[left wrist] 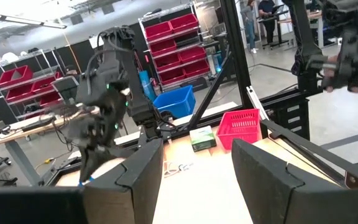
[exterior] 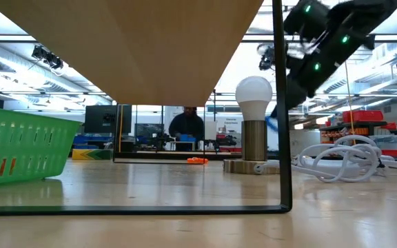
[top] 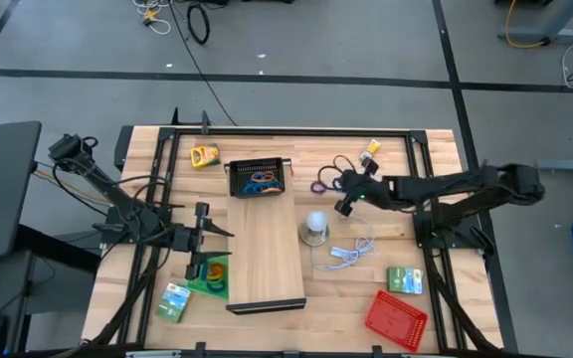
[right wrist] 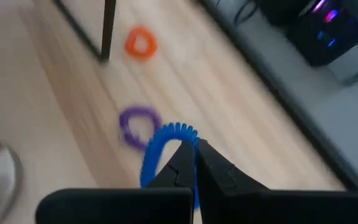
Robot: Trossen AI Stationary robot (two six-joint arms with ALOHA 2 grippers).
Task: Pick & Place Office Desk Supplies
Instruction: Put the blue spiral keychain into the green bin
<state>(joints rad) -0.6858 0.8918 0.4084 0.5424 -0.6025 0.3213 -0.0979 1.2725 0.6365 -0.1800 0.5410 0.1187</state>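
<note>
My right gripper [top: 345, 206] [right wrist: 191, 147] hangs over the table's middle right and is shut on a blue coiled loop [right wrist: 157, 152]. That loop shows as a blue streak [exterior: 273, 125] in the low view. A purple loop [right wrist: 135, 126] [top: 319, 186] and an orange loop [right wrist: 140, 43] lie flat on the wood beyond it. My left gripper [top: 207, 235] [left wrist: 197, 180] waits open and level above the green mesh tray [top: 211, 276]. Small green boxes lie at the near left [top: 174, 301] and near right [top: 404, 280]. My right gripper pinches the blue loop's coiled rim [right wrist: 178, 130] between its two fingertips. The fingers slant down from the table's right side. The loop hangs below them, clear of the table.
A black mesh tray [top: 257, 177] with blue and orange loops stands at the far end of the long wooden board [top: 267, 254]. A bulb lamp [top: 314, 227] and its white cable [top: 351, 252] lie near my right gripper. A red tray [top: 396, 316] sits near right, a yellow item [top: 204, 155] far left.
</note>
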